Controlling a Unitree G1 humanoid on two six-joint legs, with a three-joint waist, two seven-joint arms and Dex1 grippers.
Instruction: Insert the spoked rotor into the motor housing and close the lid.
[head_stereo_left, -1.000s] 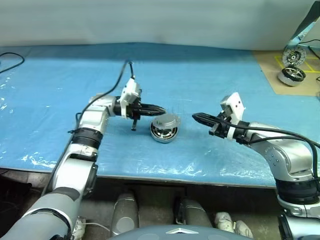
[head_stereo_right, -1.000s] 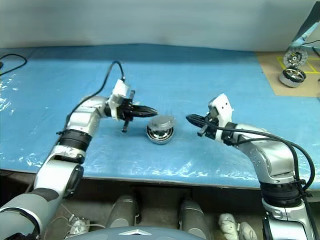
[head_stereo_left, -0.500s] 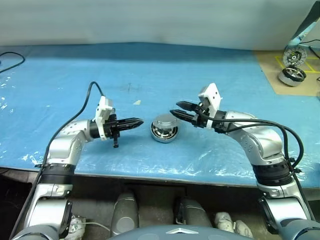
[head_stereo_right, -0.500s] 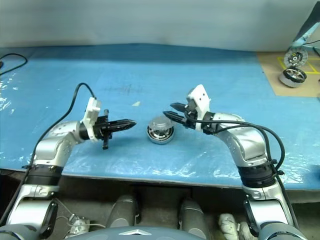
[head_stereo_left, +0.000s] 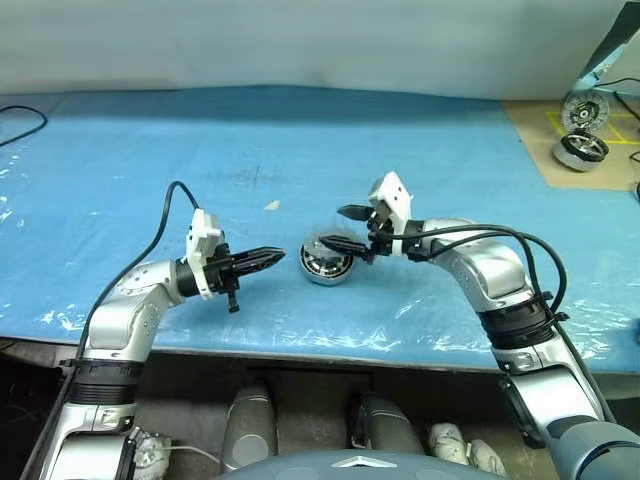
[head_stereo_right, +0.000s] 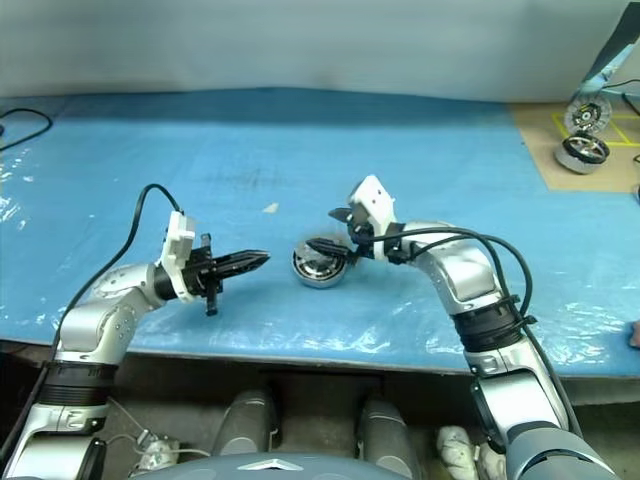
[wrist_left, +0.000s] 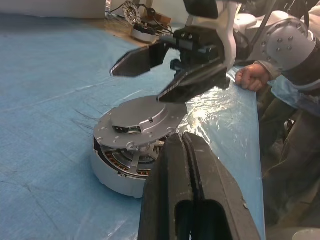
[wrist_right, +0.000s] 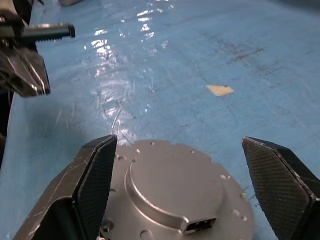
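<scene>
I see the motor housing (head_stereo_left: 327, 263) sitting on the blue table cover (head_stereo_left: 420, 150) just below the centre of the left eye frame, with its lid (wrist_left: 144, 119) resting tilted on top, so the copper windings show under the raised edge in the left wrist view. My right gripper (head_stereo_left: 343, 228) reaches in from the right of the frame and stands right at the housing, its two fingers spread wide, one above the other, with the lid's edge between them; in the right wrist view those fingers (wrist_right: 95, 170) sit either side of the lid without touching it that I can make out. My left gripper (head_stereo_left: 272, 257) is left of the housing, near but apart from it, pointing toward it with its fingers pressed together and empty. At the upper right corner, on a tan board (head_stereo_left: 560, 150), lie a spoked wheel (head_stereo_left: 579, 109) and a silver-and-black drum (head_stereo_left: 580, 148).
</scene>
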